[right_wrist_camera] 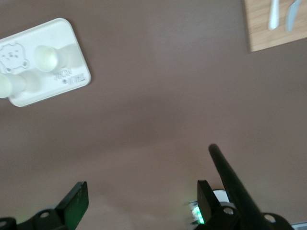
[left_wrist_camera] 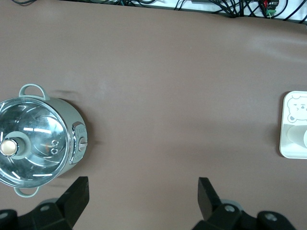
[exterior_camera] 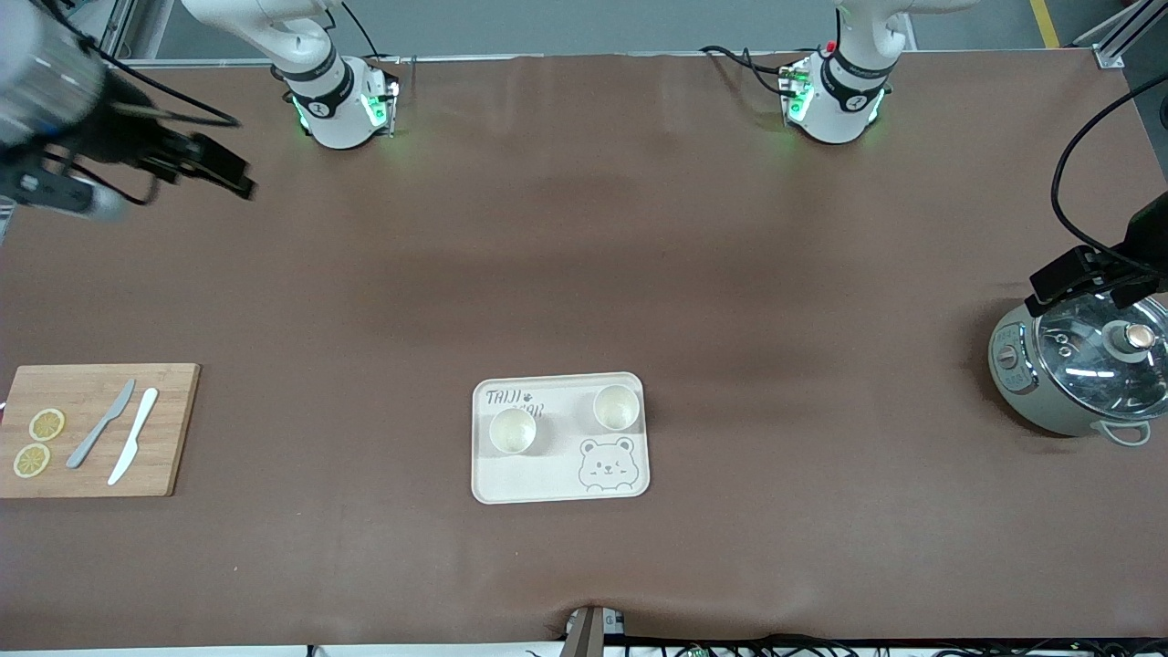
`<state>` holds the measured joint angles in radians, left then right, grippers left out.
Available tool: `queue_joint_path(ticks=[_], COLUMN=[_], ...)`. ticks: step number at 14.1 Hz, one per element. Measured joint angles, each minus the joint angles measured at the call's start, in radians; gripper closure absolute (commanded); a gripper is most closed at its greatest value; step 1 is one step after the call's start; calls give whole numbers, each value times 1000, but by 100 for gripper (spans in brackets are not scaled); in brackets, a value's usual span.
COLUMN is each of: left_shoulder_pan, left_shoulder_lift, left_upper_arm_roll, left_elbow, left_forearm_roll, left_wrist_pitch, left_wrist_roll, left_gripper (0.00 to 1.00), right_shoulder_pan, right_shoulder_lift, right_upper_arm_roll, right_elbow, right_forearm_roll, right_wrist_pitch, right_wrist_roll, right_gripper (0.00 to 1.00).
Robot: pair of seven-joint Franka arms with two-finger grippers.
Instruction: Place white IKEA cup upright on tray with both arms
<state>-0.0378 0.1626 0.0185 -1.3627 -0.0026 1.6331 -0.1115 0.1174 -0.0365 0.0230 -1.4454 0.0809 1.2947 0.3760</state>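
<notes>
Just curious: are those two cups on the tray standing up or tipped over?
Upright: both cups show round open mouths facing up on the tray.

Even overhead light, soft shadows; glare on the pot lid [exterior_camera: 1109, 356]; right wrist view blurred.

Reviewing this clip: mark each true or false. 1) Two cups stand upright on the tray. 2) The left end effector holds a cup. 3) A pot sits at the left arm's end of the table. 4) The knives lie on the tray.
1) True: two cups stand upright on the tray.
2) False: the left end effector is open and empty, over bare table beside the pot.
3) True.
4) False: the knives lie on the cutting board.
</notes>
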Motion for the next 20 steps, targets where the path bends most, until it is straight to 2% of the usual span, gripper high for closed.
queue_joint_path(ticks=[3,7,9,20], left_shoulder_pan=[1,1,1,2], left_shoulder_lift=[5,4,3,1], left_upper_arm_roll=[1,0,-1,-1], left_elbow=[2,3,3,3], left_forearm_roll=[0,0,0,0], left_wrist_pitch=[-2,-4,-7,-26], left_wrist_roll=[0,0,14,69], left_gripper=[0,0,0,0], right_shoulder_pan=[-70,-182,-200,-211], right_shoulder_lift=[-80,-85,-83,-83], right_upper_arm_roll=[-2,-3,-3,3], right_elbow=[-89,-169,-198,-202], right_forearm_roll=[-67,-71,-71,-71], right_wrist_pitch=[31,209,252,258], right_wrist_roll=[-175,-348,-370,-371], right_gripper=[0,0,0,0])
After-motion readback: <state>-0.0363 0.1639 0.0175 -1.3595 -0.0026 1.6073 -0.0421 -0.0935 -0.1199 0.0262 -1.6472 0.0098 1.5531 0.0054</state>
